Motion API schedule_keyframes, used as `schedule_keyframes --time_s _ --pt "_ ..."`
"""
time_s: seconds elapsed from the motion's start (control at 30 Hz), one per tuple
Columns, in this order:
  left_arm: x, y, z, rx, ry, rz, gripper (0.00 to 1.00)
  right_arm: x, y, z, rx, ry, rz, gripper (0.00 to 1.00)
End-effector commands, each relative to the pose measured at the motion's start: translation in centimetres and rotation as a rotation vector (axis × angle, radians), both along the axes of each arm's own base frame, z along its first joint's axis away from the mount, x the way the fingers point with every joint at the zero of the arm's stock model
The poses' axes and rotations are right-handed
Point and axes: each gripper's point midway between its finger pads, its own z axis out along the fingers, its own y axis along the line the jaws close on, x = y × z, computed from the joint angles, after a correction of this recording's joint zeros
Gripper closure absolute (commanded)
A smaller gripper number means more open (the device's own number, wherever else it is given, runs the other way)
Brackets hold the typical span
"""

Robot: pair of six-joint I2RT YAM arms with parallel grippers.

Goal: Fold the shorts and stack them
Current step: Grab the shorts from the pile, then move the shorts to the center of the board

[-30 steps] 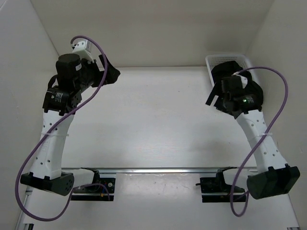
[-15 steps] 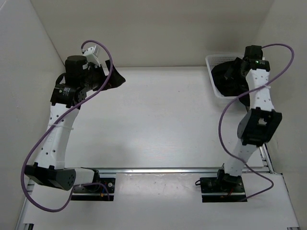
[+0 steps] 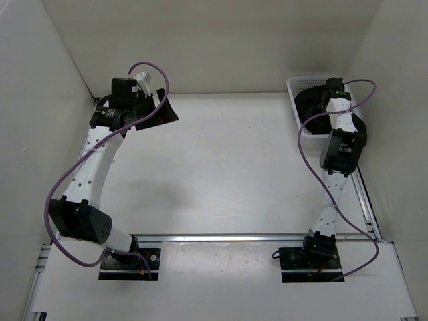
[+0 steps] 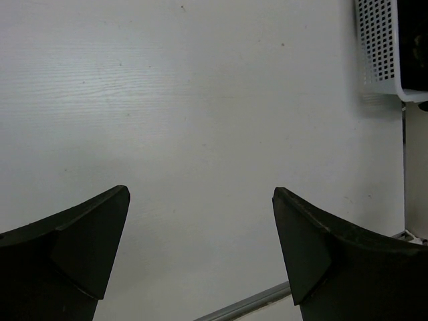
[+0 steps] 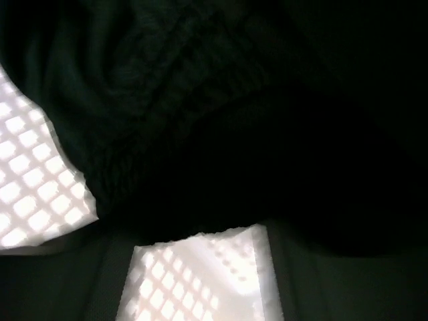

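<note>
The black shorts [image 3: 307,112] lie bunched in the white mesh basket [image 3: 301,81] at the back right. My right gripper [image 3: 321,101] reaches down into that basket. In the right wrist view the shorts [image 5: 200,120] fill almost the whole picture, ribbed waistband uppermost. My right gripper [image 5: 199,231] has its fingers apart with basket mesh [image 5: 194,281] showing between them, and their tips are lost in the dark cloth. My left gripper [image 3: 167,110] hangs open over bare table at the back left. In the left wrist view the left gripper [image 4: 200,194] holds nothing.
White walls close the table in on the left, back and right. An aluminium rail [image 3: 221,237] runs along the near edge by the arm bases. Purple cables loop off both arms. The basket [image 4: 381,47] shows at the upper right of the left wrist view.
My right arm has stretched out to the back and its gripper has gone down into the basket onto the shorts. My left arm has come down lower, still open.
</note>
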Motion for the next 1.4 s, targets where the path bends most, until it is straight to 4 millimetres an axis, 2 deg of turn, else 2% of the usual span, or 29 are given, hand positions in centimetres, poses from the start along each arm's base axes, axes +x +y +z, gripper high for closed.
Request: schedule_keyframes --time_s 0.0,0.03,0.1,0.23,0.27,0.33,0.37,0.43,0.53,0.6,0.63,0.67,0.73,0.77,0.8,0.83,0.9,0.93,0.97,1.0,1.03,1.07,1.1,1.13,1.17,1.23,1.3,1.33,1.37 --pt "0.3 0.4 -0.1 0.027 -0.008 -0.001 0.01 4.4 -0.4 4.0 0.034 -0.216 0.010 0.59" --pt "0.5 0.5 -0.6 0.034 0.003 0.006 0.01 4.4 -0.4 5.0 0.031 -0.231 0.010 0.84" --pt "0.7 0.5 -0.7 0.036 0.013 0.006 0.01 4.4 -0.4 7.8 0.021 -0.281 0.012 1.00" --pt "0.7 0.3 -1.0 0.024 0.026 0.002 0.01 3.7 -0.3 15.8 -0.007 -0.422 0.018 1.00" --pt "0.7 0.3 -1.0 0.024 0.026 0.002 0.01 3.0 0.1 19.5 -0.017 -0.484 0.040 1.00" --pt "0.7 0.1 -1.1 0.038 0.024 0.007 0.01 2.2 1.6 24.0 -0.008 -0.568 0.092 1.00" --pt "0.6 0.2 -1.6 0.041 0.037 0.007 0.01 1.0 2.8 28.3 -0.009 -0.646 0.121 1.00" --pt "0.5 0.2 -2.1 0.041 0.050 0.005 0.01 -0.6 5.1 34.0 -0.007 -0.758 0.189 1.00" --pt "0.1 0.9 -1.4 0.005 0.046 0.041 0.01 -5.9 11.6 43.9 0.028 -0.970 0.366 1.00" --pt "-0.1 2.3 -0.4 -0.017 0.038 0.118 0.01 -8.5 14.7 47.4 0.052 -1.057 0.449 1.00" --pt "-0.2 3.1 -0.6 -0.024 0.057 0.146 0.01 -11.0 16.4 49.2 0.069 -1.094 0.497 1.00" --pt "-0.9 3.8 -0.6 -0.026 0.076 0.161 0.01 -12.6 19.4 50.3 0.072 -1.129 0.575 1.00" --pt "-1.3 5.7 -0.5 -0.061 0.102 0.208 0.01 -16.2 22.5 51.4 0.084 -1.157 0.665 1.00" --pt "-1.5 6.3 0.1 -0.071 0.088 0.220 0.01 -18.4 26.0 51.4 0.116 -1.162 0.759 1.00" --pt "-1.9 7.7 0.5 -0.073 0.085 0.258 0.01 -19.7 27.5 51.1 0.104 -1.162 0.811 1.00" --pt "-2.5 8.6 1.0 -0.090 0.080 0.275 0.01 -23.9 32.0 48.9 0.140 -1.130 0.948 1.00" --pt "-3.0 9.9 2.6 -0.099 0.038 0.310 0.01 -26.0 34.4 45.8 0.134 -1.077 1.008 1.00" --pt "-3.0 10.3 2.6 -0.091 0.035 0.313 0.01 -29.2 36.4 44.5 0.175 -1.057 1.081 1.00" --pt "-3.2 10.2 3.5 -0.092 0.009 0.312 0.01 -29.2 37.7 37.9 0.171 -0.895 1.091 1.00" --pt "-3.3 10.2 3.8 -0.092 0.005 0.312 0.01 -31.6 39.2 35.4 0.197 -0.831 1.138 1.00" --pt "-3.3 10.1 3.8 -0.086 0.001 0.296 0.01 -32.5 39.8 29.2 0.179 -0.686 1.165 0.95" --pt "-3.4 9.6 4.0 -0.102 0.003 0.272 0.01 -33.4 39.8 25.9 0.177 -0.583 1.135 0.84" --pt "-3.6 9.4 3.4 -0.103 0.017 0.254 0.01 -34.3 39.0 24.1 0.126 -0.544 1.092 0.76" --pt "-3.7 9.3 2.8 -0.098 0.027 0.240 0.01 -35.0 38.1 21.8 0.101 -0.479 1.068 0.52" --pt "-3.9 9.3 2.1 -0.098 0.053 0.241 0.01 -35.6 36.7 18.4 0.067 -0.399 1.035 0.36" --pt "-4.4 8.9 -0.8 -0.074 0.123 0.234 0.01 -36.2 34.5 17.3 0.060 -0.360 0.943 0.23" --pt "-5.0 9.0 -2.9 -0.065 0.176 0.244 0.02 -36.0 32.3 16.8 0.073 -0.326 0.854 0.23" --pt "-5.7 8.6 -5.5 -0.073 0.246 0.246 0.06 -36.2 31.2 16.1 0.068 -0.287 0.822 0.26" --pt "-6.4 8.2 -6.6 -0.077 0.280 0.243 0.19 -36.3 30.9 15.9 0.082 -0.265 0.806 0.38"
